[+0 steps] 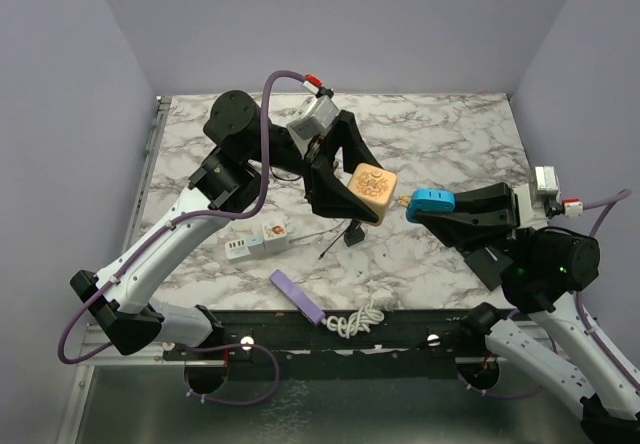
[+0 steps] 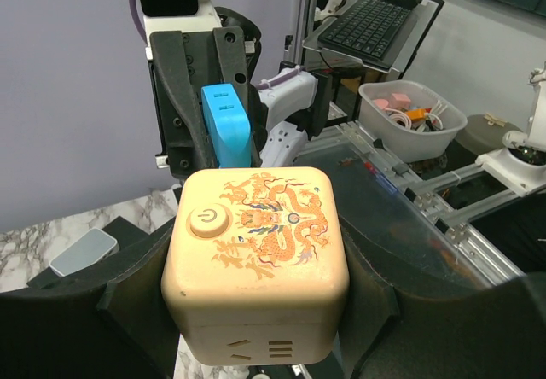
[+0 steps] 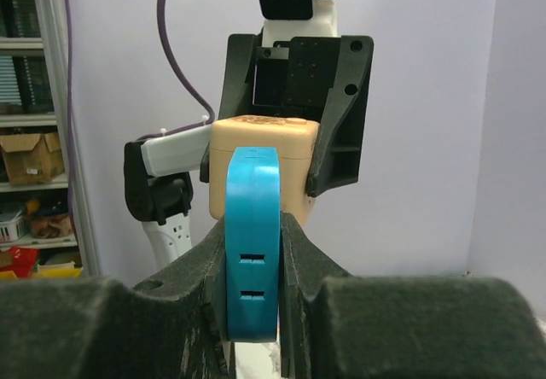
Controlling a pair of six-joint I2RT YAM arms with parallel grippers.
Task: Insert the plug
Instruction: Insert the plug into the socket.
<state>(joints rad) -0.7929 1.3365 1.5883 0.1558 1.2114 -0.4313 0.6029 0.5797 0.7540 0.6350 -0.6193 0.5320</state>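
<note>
The blue plug [image 1: 432, 203] hangs in the air over the middle of the bench [image 1: 450, 144], a little right of centre. The right claw [image 1: 455, 206] is pinched narrow on its two flat sides. From the right wrist it shows edge-on and upright between the pads, with two small slots on the face turned toward that camera.

Just left of it is the cream cube [image 1: 372, 192] with a dragon print and a round power button on one face. It too is off the bench, clamped across its width by the left claw [image 2: 256, 311], whose jaws stand about half apart around it. In the top view a short pale stub, probably the prongs, bridges the small gap between plug and cube. I cannot tell whether the prongs have entered a socket, or which slots they face.

My judgement is that the step in hand is the final line-up and push. To do it well:
- Hold the cube rigid and let the plug do the travelling.
- Square the plug's front to the cube's right face, with no twist about the push line.
- Advance straight and slowly along the prong direction.
- If the cube tips or slides in its grip, the prongs are catching on the face. Back off and re-centre, don't push harder.

On the bench below, well apart from the work, lie a white power strip [image 1: 258, 241], a purple bar [image 1: 297, 296] and a coiled white cable [image 1: 355, 316] near the front edge.
</note>
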